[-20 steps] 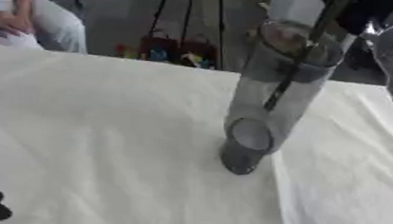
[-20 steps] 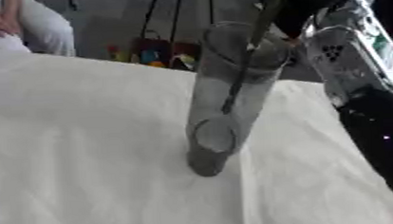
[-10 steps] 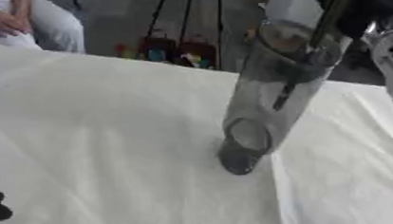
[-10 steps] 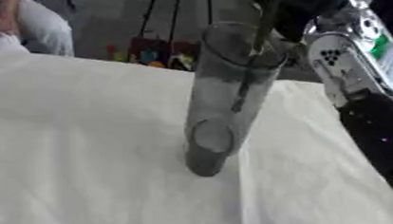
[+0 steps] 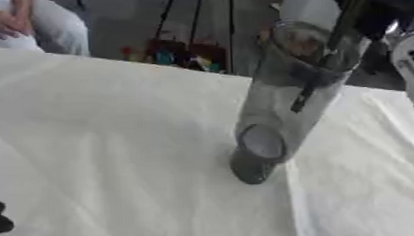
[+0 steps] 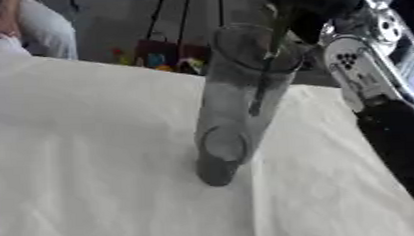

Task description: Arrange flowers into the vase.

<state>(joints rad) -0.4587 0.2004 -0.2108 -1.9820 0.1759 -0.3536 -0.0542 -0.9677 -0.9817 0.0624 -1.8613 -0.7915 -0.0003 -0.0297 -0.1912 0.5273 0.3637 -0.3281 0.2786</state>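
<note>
I see the tall clear glass vase (image 5: 284,101) standing near the white-clothed bench's (image 5: 98,145) far edge; my right hand's (image 6: 315,2) fingers grasp a dark stem (image 6: 265,70) lowered inside.

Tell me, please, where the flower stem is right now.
The stem hangs inside the tall glass vase right of centre on the white cloth, its top held by the right hand above the rim.

Black right hand (image 6: 315,2), silver forearm joint with dotted marking.
</note>
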